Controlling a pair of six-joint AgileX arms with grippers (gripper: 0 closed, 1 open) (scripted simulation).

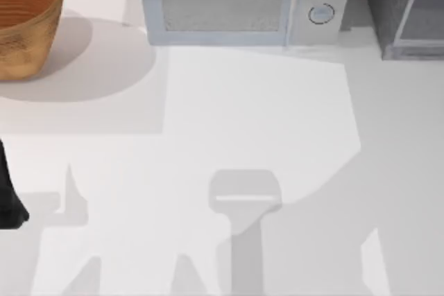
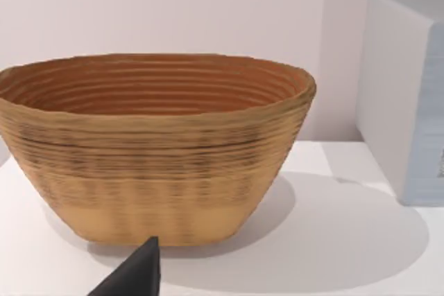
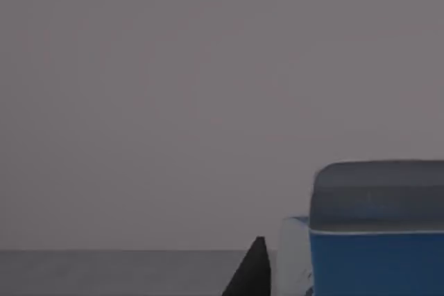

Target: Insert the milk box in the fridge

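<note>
from above: saw the fridge (image 1: 406, 12) at the table's (image 1: 250, 123) far right corner, its framed door partly in view, just right of a white microwave (image 1: 243, 5). spotted a woven basket (image 1: 24, 19) at far left and a sliver of the parked left arm (image 1: 8, 199) at the left edge.

from the left wrist: looked at the basket (image 2: 156, 150) close ahead, with the microwave's side (image 2: 409, 95) beyond. caught a dark finger tip (image 2: 135, 275) only; could not tell whether spread or closed.

from the right wrist: found the milk box (image 3: 378, 230), blue top showing, right beside a dark finger (image 3: 251, 272), against a grey backdrop. could not tell whether clamped on the carton or merely next to it.

judged light and thin-walled, easily dented, smooth-sided; best pinched gently across two flat faces near the middle.
</note>
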